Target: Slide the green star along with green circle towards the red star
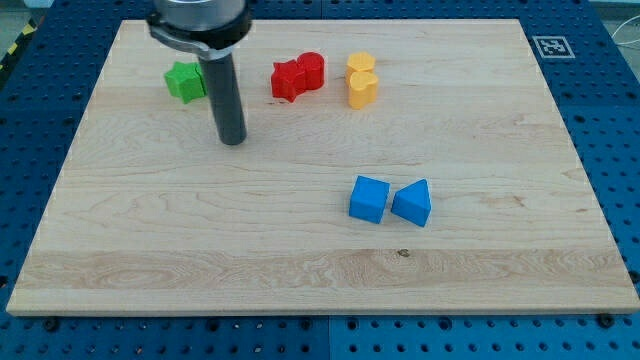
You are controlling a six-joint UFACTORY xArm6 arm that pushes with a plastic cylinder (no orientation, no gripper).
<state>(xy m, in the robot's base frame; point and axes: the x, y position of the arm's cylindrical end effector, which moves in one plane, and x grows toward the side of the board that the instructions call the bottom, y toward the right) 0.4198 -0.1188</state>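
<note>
The green star (183,81) lies near the board's top left, with another green piece just behind the rod at its right, mostly hidden; its shape cannot be made out. The red star (288,80) lies to the right of them, touching a red rounded block (312,69). My tip (232,140) rests on the board below and to the right of the green star, between the green and red blocks and a little lower than both. It touches no block.
Two yellow blocks (361,82) stand right of the red ones. A blue cube (369,198) and a blue triangle block (412,203) sit right of centre. The wooden board (120,250) lies on a blue perforated table.
</note>
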